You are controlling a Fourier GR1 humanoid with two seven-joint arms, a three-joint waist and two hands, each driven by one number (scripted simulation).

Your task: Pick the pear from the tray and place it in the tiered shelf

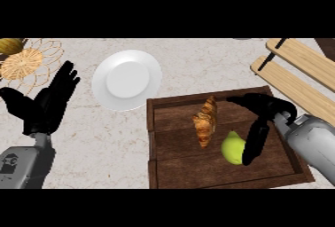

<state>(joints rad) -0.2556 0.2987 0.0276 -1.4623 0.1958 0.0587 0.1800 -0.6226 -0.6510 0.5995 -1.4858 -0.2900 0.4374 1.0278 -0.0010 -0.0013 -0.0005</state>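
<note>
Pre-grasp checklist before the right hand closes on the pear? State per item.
1. Pear lies in the tray: ok.
2. Right hand at the pear: ok, fingers run down its right side.
3. Pear enclosed by the hand: not ok, not yet curled round it.
4. Croissant apart from the pear: ok, small gap.
5. Tiered shelf free for placing: cannot tell, partly cut off.
6. Left hand out of the way: ok, open at the left.

No legible text; only a small dark mark (8, 163), perhaps a logo, on the left forearm (25, 167).
</note>
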